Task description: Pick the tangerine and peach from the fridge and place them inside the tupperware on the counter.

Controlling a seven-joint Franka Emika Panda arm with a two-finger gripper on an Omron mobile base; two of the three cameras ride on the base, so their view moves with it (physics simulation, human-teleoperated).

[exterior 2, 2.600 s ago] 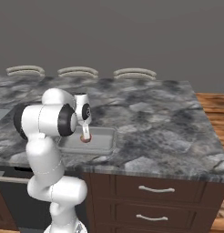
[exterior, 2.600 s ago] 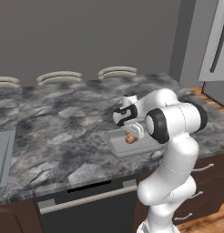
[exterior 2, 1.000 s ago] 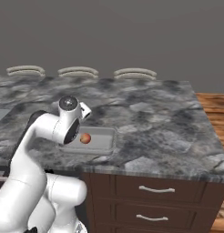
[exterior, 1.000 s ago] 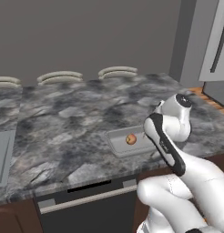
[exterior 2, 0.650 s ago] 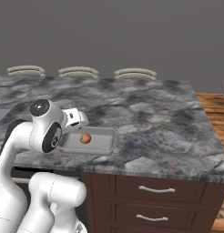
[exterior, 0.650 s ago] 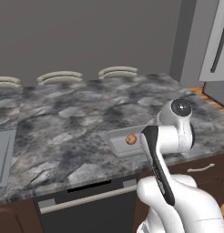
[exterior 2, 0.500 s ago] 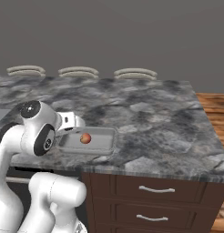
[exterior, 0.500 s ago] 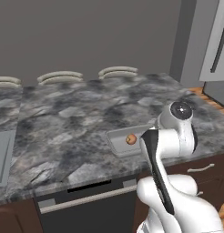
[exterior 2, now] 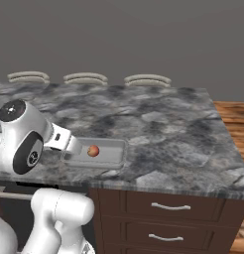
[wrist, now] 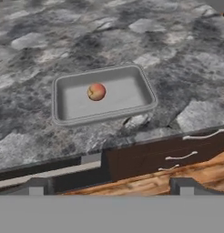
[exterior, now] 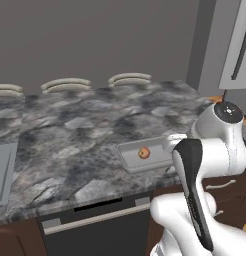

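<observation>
Marbled counter carried the tupperware, the peach inside it; our gripper hung wide open, empty, back from the tupperware

We held our white arm folded back low, elbow raised, with our gripper spread wide and empty, its fingertips well apart.

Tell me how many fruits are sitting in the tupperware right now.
1: the peach lies alone inside the tupperware, left of its middle in the hand view, on the counter. The tray's whole floor shows, so nothing seems hidden.
</observation>
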